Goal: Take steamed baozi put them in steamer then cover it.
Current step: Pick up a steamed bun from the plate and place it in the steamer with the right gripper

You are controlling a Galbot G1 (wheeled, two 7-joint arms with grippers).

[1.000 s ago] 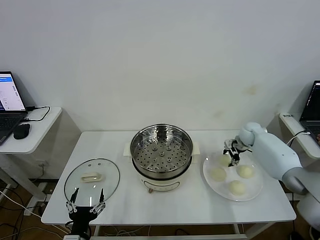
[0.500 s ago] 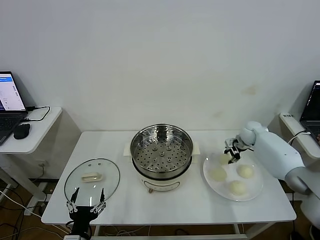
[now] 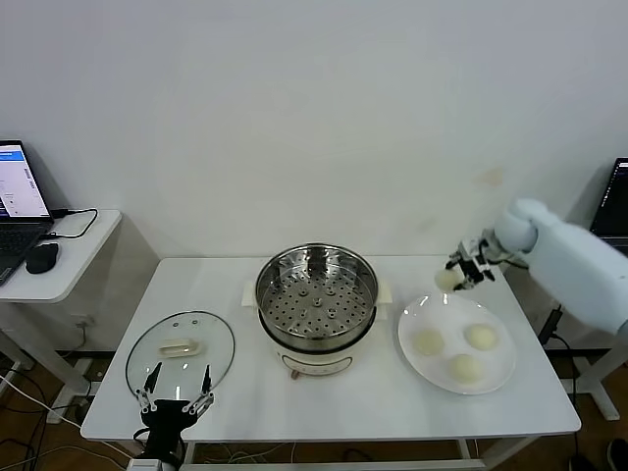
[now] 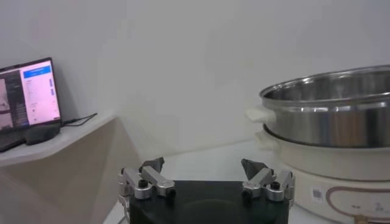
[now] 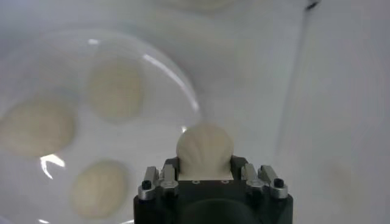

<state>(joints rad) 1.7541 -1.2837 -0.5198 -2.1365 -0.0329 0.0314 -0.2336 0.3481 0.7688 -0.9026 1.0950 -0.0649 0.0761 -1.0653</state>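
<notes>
Early stage: right claw (image 3: 463,275) clamped on one baozi (image 3: 447,280), lifted right of the empty steamer (image 3: 316,299); three buns on the plate (image 3: 496,378) and the cover (image 3: 181,351) left of it remain; left claw (image 3: 175,394) idle, spread wide.

White wall (image 3: 314,118), side desk (image 3: 59,257)

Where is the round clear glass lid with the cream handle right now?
In the head view, the glass lid lies flat on the white table's front left, beside the steel steamer pot, just beyond the open left gripper.
</notes>
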